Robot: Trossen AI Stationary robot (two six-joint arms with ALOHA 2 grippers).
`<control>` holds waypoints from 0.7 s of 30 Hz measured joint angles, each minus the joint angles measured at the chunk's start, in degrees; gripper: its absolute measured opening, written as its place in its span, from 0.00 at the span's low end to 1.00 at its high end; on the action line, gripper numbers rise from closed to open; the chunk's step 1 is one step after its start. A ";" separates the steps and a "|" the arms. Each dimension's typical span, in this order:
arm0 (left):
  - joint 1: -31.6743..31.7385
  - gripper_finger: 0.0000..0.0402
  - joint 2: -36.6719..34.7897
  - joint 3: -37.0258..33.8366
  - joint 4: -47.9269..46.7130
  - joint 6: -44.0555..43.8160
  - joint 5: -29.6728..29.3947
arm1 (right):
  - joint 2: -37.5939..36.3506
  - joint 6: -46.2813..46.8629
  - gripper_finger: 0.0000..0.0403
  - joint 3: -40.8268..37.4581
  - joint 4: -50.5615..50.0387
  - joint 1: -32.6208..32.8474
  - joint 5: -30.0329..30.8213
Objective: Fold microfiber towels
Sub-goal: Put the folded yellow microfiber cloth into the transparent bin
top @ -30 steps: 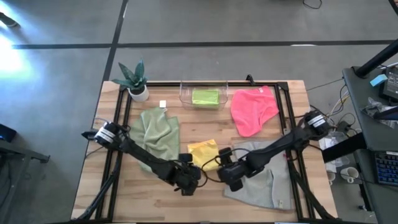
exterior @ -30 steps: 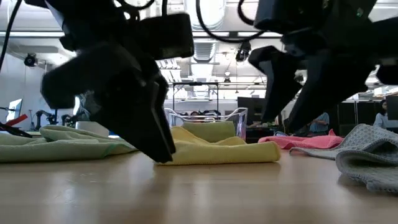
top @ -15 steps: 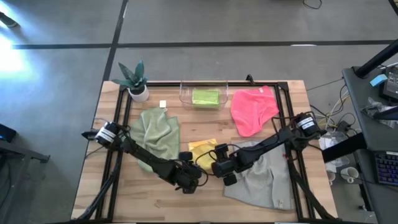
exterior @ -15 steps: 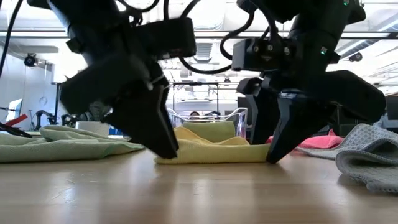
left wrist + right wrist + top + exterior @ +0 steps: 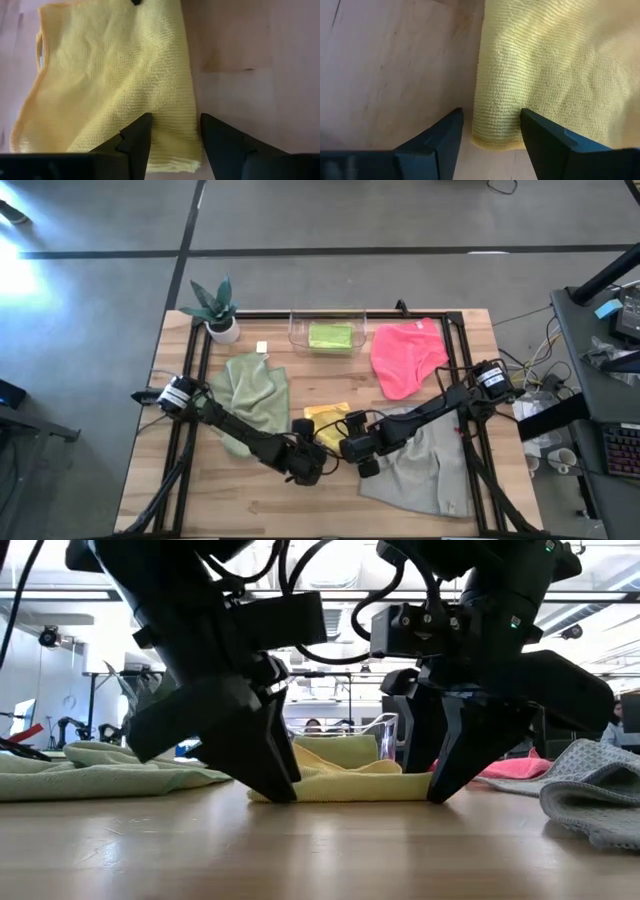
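Observation:
The yellow towel (image 5: 322, 418) lies folded on the table's middle, several layers thick in the low view (image 5: 340, 782). My left gripper (image 5: 312, 462) is open, down at the towel's near left corner (image 5: 192, 160). One finger is over the cloth and one over bare wood. My right gripper (image 5: 352, 450) is open, down at the near right corner (image 5: 480, 137), placed the same way. The sage green towel (image 5: 255, 395), the hot pink towel (image 5: 405, 355) and the light grey towel (image 5: 420, 470) lie spread on the table. The lime green towel (image 5: 330, 335) lies folded in the clear bin. My left gripper stands astride the yellow towel's near left corner (image 5: 190, 150), fingers pointing down to table height (image 5: 280, 790); whether they touch the cloth, I cannot tell. My right gripper stands astride the near right corner (image 5: 485, 135) in the same way (image 5: 440, 790); whether it touches, I cannot tell.
A potted plant (image 5: 218, 310) stands at the far left corner, with a small white thing (image 5: 262, 348) near it. The clear bin (image 5: 296, 332) stands at the far middle. Bare wood (image 5: 250, 500) runs along the near edge.
My right gripper has gone toward the table's left and down to the yellow towel's near right corner. My left gripper has shifted a little toward the towel's near left corner. The towel has stayed where it was.

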 joint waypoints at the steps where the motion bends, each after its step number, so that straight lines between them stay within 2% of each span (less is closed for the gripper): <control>1: 0.13 0.39 0.04 0.00 0.02 -0.04 0.00 | 0.00 -0.02 0.48 0.02 0.00 -0.04 -0.40; 11: 2.78 0.37 0.04 -0.66 0.16 -0.62 0.04 | 0.22 0.89 0.48 0.76 0.73 -0.13 -0.73; 15: 3.74 0.26 0.03 -0.71 0.16 -0.59 0.34 | 0.22 3.50 0.41 0.38 1.11 -0.40 -0.78; 21: 3.98 0.05 0.04 -0.76 0.21 -0.57 2.21 | 0.20 7.41 0.23 -0.22 1.58 -1.46 -1.48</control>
